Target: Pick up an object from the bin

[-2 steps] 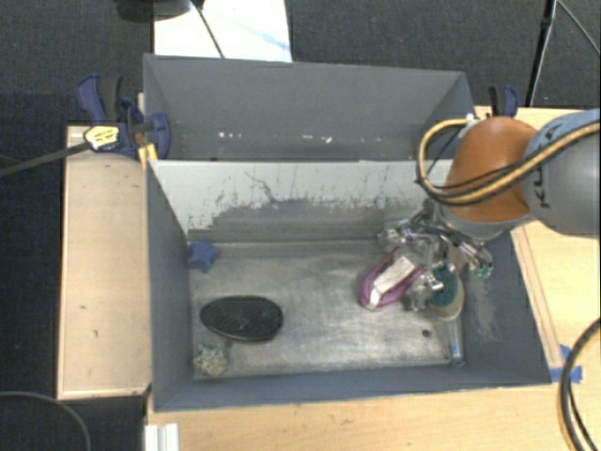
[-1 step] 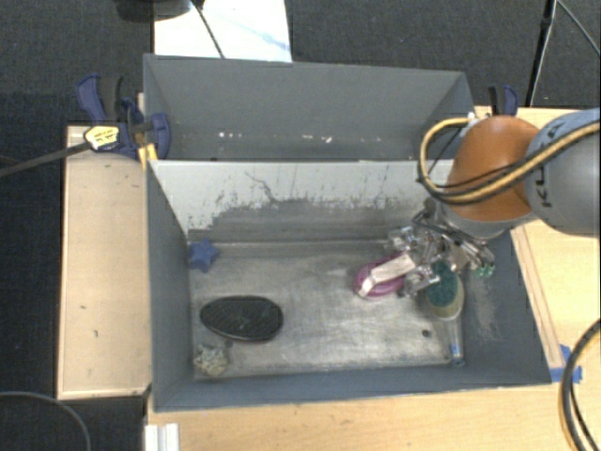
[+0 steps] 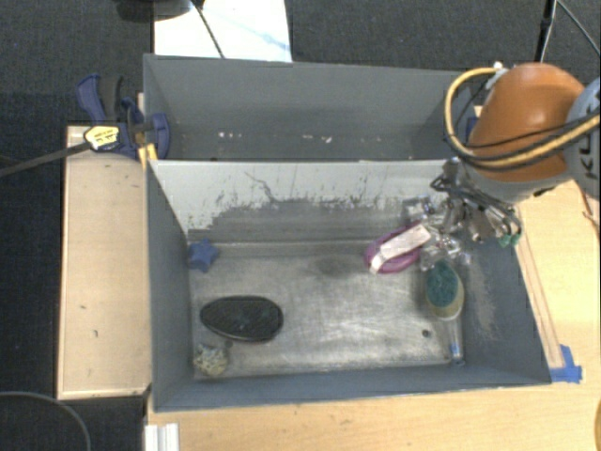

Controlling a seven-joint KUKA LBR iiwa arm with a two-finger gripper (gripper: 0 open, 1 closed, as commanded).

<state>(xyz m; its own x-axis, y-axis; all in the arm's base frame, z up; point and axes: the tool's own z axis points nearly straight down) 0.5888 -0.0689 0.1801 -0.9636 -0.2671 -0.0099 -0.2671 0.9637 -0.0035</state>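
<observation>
My gripper (image 3: 438,236) hangs over the right side of the bin, near the back wall. It is shut on the right end of a purple and white tube-like thing (image 3: 396,250), which slants down and to the left from the fingers. Just below the gripper, a teal round thing with a yellowish rim (image 3: 441,291) lies on the bin floor. A small blue stick (image 3: 454,349) lies near the front right corner.
A black oval pad (image 3: 241,318) lies at the front left, with a crumpled greyish scrap (image 3: 211,360) in the corner beside it. A small blue piece (image 3: 201,255) rests against the left wall. The arm with its orange cover and cables stands over the right rim.
</observation>
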